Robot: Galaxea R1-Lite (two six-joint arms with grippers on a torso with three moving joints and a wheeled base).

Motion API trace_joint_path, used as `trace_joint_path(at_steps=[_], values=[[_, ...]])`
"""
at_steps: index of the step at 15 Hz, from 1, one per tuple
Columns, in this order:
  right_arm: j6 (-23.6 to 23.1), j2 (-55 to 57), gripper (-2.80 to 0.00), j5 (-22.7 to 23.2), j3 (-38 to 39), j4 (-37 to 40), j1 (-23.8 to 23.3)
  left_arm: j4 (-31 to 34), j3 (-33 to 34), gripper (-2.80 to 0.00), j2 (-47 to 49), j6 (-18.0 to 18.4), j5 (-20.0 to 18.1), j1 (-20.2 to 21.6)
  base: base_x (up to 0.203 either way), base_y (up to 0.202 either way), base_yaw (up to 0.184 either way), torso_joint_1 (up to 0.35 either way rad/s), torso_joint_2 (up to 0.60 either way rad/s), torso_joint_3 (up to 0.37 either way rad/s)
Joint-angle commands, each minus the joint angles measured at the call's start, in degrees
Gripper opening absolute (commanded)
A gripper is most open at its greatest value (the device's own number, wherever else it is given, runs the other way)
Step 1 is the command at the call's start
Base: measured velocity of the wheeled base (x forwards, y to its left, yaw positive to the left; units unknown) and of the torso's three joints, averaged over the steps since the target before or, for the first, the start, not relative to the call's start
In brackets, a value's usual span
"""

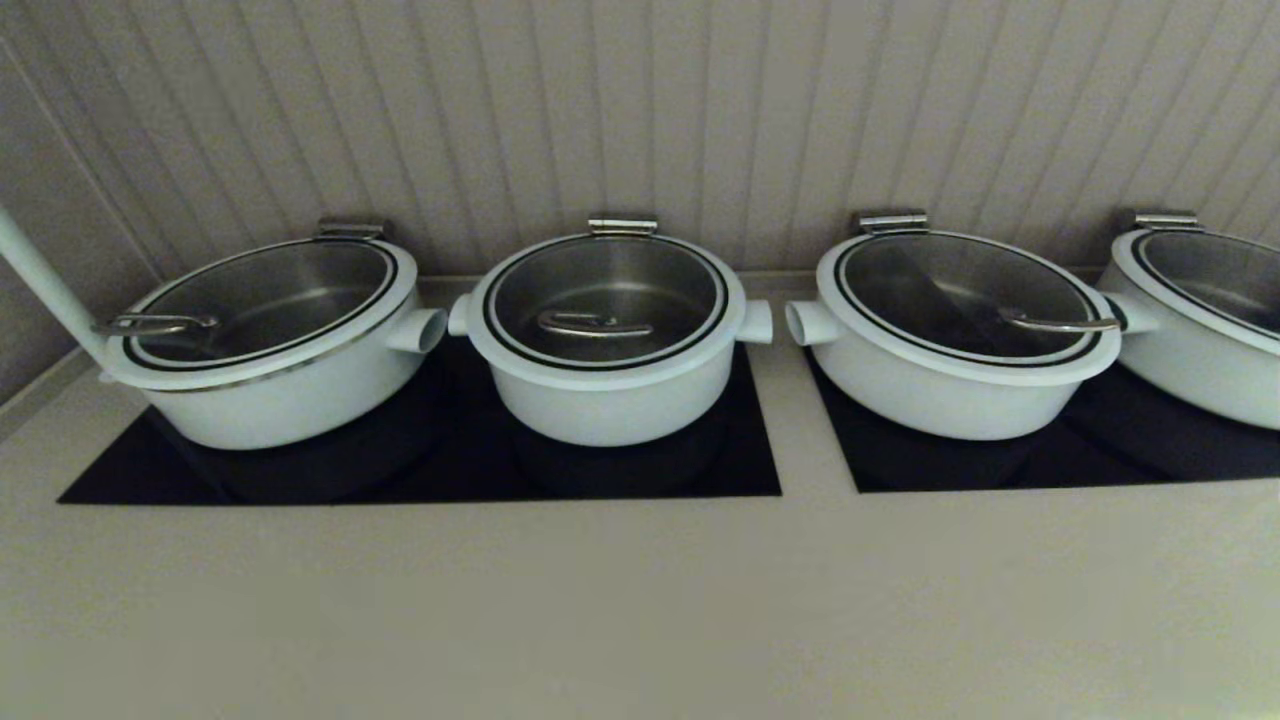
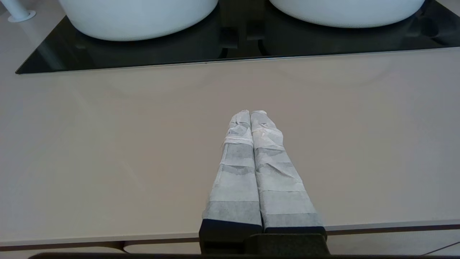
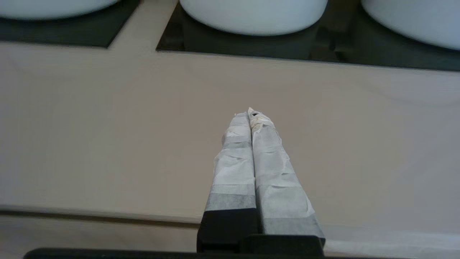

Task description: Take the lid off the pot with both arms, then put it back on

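Note:
The pot [image 1: 610, 405] is the wide, shallow white one, second from the left, on a black cooktop [image 1: 740, 470], with a stub handle on each side. The lid [image 1: 690, 345] sits closed on it, its curved steel handle [image 1: 594, 325] at the centre. Neither gripper shows in the head view. My left gripper [image 2: 250, 112] is shut and empty over the beige counter near its front edge; the pot's base [image 2: 345, 12] is far ahead of it. My right gripper [image 3: 249, 113] is shut and empty over the counter too, and the pot's base [image 3: 54, 4] is far ahead and to its left.
A similar white pot [image 1: 270, 400] stands left of the task pot. Two more wide pots [image 1: 940, 395] [image 1: 1200, 370] stand on a second black cooktop [image 1: 1100, 460] at the right. A white pole [image 1: 40, 280] rises at the far left. A panelled wall is close behind the pots.

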Motion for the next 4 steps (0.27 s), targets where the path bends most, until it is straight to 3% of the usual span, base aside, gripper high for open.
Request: trace_joint_path(at_steps=[1, 4], values=[[0.1, 0.1, -2.8, 0.0, 0.1, -0.2, 0.0, 0.0, 0.0, -2.8, 0.0, 0.0, 0.0, 0.0, 0.0, 0.0, 0.0, 0.0, 0.0, 0.0], [0.1, 0.1, -2.8, 0.0, 0.1, -0.2, 0.0, -0.1, 0.0, -2.8, 0.0, 0.0, 0.0, 0.0, 0.0, 0.0, 0.0, 0.0, 0.0, 0.0]])
